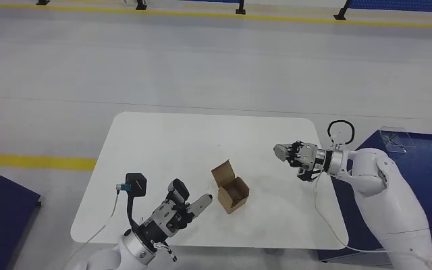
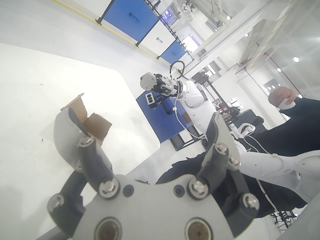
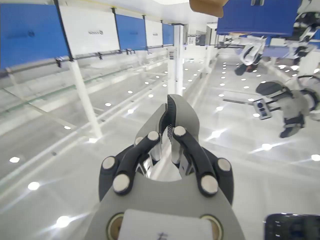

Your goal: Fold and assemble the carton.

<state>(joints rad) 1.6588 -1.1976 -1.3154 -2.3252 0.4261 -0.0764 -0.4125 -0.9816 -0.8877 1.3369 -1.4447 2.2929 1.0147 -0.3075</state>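
Standing on table (image 1: 169,142), carton (image 1: 229,187) (one flap up); left hand (image 1: 192,195) high above the table, spread apart; right hand (image 1: 281,152) pinched together.

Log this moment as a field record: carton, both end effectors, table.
carton: brown, standing on the table, top open, one flap raised, nothing gripping it
left end effector: open, holding nothing, high above the table
right end effector: shut, empty, well apart from the carton
table: white, rounded corners
task state: carton not yet closed
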